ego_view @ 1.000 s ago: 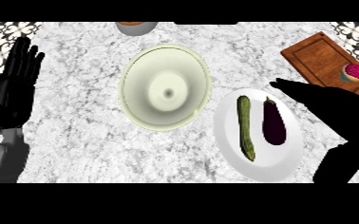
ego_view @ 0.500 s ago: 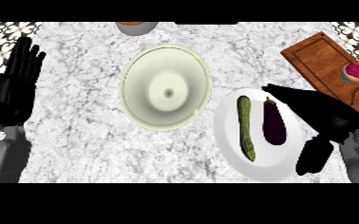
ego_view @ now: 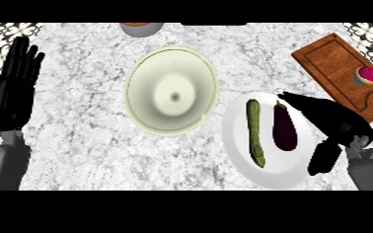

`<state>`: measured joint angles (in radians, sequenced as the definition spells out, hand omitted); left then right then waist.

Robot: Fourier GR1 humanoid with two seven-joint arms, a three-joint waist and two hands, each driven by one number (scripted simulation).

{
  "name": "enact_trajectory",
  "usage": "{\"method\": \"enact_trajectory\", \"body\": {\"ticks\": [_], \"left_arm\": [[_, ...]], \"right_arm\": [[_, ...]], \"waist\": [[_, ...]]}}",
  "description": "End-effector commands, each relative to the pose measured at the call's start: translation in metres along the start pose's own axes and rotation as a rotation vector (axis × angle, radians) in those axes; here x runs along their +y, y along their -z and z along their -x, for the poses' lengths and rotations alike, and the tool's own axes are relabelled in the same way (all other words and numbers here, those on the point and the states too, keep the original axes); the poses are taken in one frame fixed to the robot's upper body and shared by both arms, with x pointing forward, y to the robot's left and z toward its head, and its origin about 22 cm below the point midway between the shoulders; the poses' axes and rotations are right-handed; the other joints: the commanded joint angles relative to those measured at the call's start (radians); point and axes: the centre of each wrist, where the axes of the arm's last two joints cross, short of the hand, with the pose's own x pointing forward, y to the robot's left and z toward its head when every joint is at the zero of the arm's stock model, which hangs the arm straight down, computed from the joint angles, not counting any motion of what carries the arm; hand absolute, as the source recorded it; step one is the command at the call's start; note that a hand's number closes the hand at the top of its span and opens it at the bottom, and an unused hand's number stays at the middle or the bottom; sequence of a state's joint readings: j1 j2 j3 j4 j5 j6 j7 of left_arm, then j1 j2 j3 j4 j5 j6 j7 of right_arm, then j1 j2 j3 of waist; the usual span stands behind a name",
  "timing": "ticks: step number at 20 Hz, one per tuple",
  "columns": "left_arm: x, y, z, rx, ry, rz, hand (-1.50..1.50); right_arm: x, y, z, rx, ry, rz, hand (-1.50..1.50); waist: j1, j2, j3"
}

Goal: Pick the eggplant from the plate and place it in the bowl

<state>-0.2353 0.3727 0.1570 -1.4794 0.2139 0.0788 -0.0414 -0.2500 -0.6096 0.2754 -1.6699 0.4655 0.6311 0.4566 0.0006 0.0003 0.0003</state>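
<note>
The white-and-grey marbled table [ego_view: 87, 143] carries everything here, and on it nothing has shifted; the change over the last second is all in the robot's right arm. The wide, pale green round bowl [ego_view: 172, 92] sits at the middle, holding nothing, with the white round plate [ego_view: 241, 150] just beside it to the lower right. A brown wooden cutting board [ego_view: 331, 64] lies at the far right edge with a small pink-topped item on it, too cropped to identify.

The black right hand [ego_view: 329, 121] has come in from the right and now reaches over the plate's right rim, fingers extended and relaxed toward the dark purple, elongated eggplant [ego_view: 283, 128], thumb hanging lower near the plate's edge. A second ago it was farther off, above the table beside the plate. It is spread open and holds nothing; whether a fingertip touches the eggplant I cannot tell. The black left hand [ego_view: 18, 91] rests open at the left edge, fingers up.

The eggplant lies lengthwise on the plate's right half, beside a long, slim green cucumber [ego_view: 255, 133], close but apart. I judge the grasp imminent: closing round the eggplant without nudging the cucumber is next, then carrying it left to the bowl.
</note>
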Motion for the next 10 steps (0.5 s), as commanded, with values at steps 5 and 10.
{"method": "enact_trajectory", "body": {"ticks": [5,10], "left_arm": [[0.007,-0.009,-0.007,-0.009,0.006,0.004,0.00],[-0.006,0.013,-0.010,0.007,0.008,0.014,0.00]], "right_arm": [[0.030,0.027,0.032,-0.063,-0.001,0.008,-1.50],[0.010,0.042,0.004,-0.080,-0.006,0.002,-1.50]], "waist": [[0.005,0.000,0.000],[0.001,0.000,0.000]]}}
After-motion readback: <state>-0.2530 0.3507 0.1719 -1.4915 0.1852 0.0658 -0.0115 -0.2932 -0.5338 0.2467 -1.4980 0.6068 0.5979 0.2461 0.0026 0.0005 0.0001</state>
